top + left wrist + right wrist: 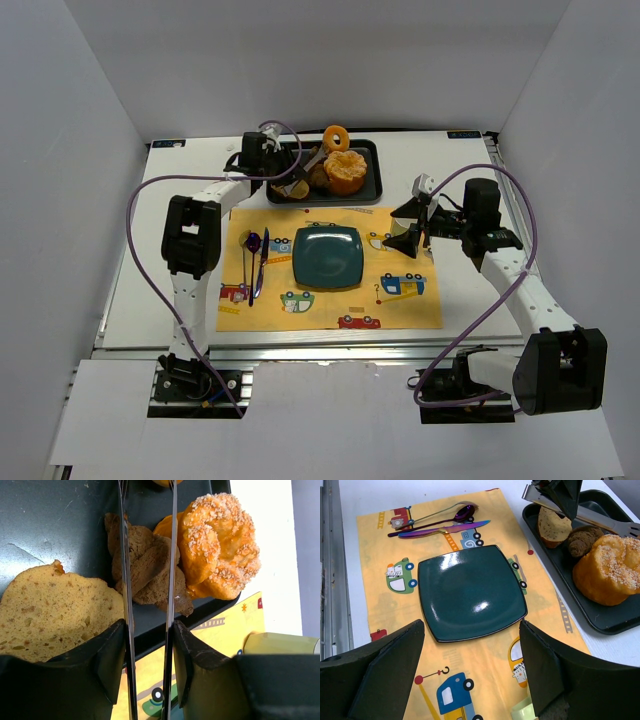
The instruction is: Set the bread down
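Currently left arm reaches to the black tray (372,166), left gripper (148,630) clenched on tongs (125,570), tips at the bread (328,138), which sits by the tray's far rim. Sugar-crusted orange (345,172) bun, brown chunk (150,570) and tan slice (50,610) crowd close below. Right gripper (403,226) released, hovering over placemat (400,310) beside teal plate (470,592).

Likely lab: white-walled enclosure (70,150)

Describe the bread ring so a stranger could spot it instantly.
Look past the yellow placemat to the black tray behind it. The bread sits at the tray's far edge: a small golden-orange ring with a hole, unlike the bigger solid orange lump beside it.
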You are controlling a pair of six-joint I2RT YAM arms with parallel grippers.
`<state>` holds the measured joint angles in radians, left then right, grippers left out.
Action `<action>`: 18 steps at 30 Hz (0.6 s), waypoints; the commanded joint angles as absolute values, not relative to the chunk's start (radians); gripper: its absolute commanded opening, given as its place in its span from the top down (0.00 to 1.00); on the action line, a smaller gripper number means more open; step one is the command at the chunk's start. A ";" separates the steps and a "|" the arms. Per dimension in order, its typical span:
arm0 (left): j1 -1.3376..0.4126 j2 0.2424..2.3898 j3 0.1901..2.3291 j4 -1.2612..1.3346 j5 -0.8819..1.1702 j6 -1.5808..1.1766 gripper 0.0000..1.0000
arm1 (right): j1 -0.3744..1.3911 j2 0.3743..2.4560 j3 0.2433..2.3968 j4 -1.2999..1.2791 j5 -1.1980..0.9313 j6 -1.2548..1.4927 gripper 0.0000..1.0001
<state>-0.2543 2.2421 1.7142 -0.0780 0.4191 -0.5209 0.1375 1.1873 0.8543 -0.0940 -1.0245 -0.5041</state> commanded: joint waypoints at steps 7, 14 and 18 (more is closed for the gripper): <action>-0.244 2.155 1.743 -0.018 0.460 -0.558 0.48 | 0.129 1.183 0.844 -0.060 -1.048 -0.499 0.19; -0.242 2.183 1.772 -0.020 0.460 -0.572 0.47 | 0.129 1.183 0.842 -0.058 -1.049 -0.499 0.19; -0.242 2.200 1.781 -0.008 0.465 -0.591 0.47 | 0.129 1.181 0.842 -0.055 -1.051 -0.499 0.19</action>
